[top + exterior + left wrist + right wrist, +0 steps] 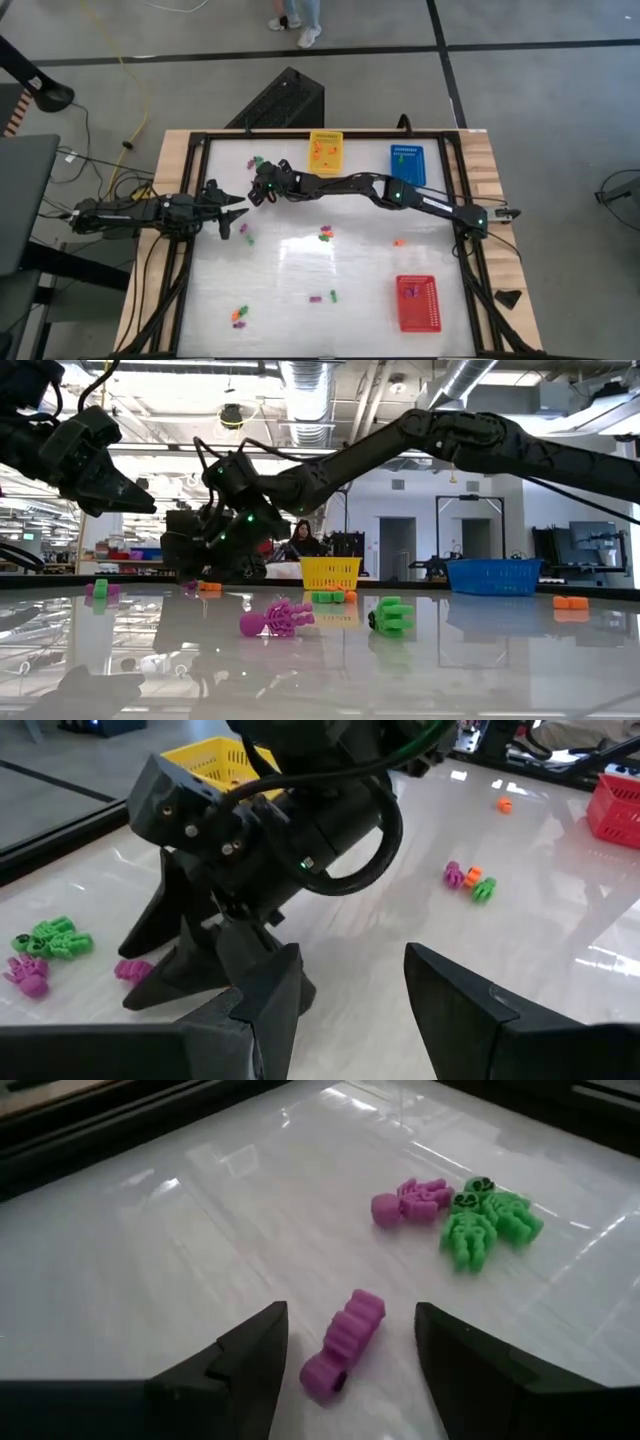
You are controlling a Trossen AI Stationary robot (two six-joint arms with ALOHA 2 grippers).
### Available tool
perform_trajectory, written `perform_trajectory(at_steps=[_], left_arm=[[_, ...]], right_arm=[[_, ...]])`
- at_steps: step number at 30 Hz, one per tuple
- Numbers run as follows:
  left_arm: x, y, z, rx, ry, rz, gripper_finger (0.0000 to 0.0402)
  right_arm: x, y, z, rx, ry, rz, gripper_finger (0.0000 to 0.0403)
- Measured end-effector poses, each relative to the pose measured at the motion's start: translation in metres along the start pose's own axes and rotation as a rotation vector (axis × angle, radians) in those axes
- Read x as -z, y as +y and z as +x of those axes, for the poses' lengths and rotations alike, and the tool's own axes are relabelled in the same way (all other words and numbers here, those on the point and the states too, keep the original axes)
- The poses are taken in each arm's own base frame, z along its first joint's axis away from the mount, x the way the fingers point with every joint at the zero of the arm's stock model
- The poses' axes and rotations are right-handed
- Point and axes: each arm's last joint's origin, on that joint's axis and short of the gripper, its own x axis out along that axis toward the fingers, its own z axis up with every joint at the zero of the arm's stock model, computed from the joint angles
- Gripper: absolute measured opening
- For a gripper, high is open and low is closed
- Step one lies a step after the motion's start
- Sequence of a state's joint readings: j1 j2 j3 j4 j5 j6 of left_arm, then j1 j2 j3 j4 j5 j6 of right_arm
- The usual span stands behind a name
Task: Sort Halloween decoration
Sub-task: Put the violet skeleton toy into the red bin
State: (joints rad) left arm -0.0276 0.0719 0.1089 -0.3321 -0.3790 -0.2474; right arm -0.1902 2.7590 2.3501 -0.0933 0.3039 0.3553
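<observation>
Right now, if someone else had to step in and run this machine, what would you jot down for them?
Right gripper: open, low over the far-left of the table, a purple trinket lying between its fingers, not gripped.
Left gripper: open, empty, hovering just left of it.
Beside that spot: a purple skeleton and green skeletons.
Baskets: yellow basket has a few orange pieces; red basket holds something small; blue basket contents unclear.
Left: loose trinkets mid-table, an orange one to the right, and clusters near the front edge.
</observation>
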Motion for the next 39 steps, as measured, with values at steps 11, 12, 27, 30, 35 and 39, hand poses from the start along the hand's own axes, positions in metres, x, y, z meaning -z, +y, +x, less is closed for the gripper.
perform_trajectory(at_steps=[11,12,27,30,35,39], left_arm=[[0.0,0.0,0.0,0.0,0.0,0.0,0.0169],[0.0,0.0,0.0,0.0,0.0,0.0,0.0169],[0.0,0.0,0.0,0.0,0.0,0.0,0.0169],[0.0,0.0,0.0,-0.001,0.0,0.0,0.0169],[0.0,0.0,0.0,-0.001,0.0,0.0,0.0169],[0.0,0.0,0.0,-0.001,0.0,0.0,0.0169]], right_arm=[[0.001,-0.003,0.001,0.048,-0.003,-0.017,0.0103],[0.001,-0.003,0.001,0.042,-0.01,-0.013,0.0083],[-0.124,-0.015,-0.111,-0.045,0.13,-0.064,0.007],[-0.141,-0.019,-0.154,-0.017,0.241,-0.103,0.007],[-0.158,-0.019,-0.239,-0.02,0.451,-0.157,0.007],[-0.137,-0.007,-0.285,0.053,0.708,-0.262,0.007]])
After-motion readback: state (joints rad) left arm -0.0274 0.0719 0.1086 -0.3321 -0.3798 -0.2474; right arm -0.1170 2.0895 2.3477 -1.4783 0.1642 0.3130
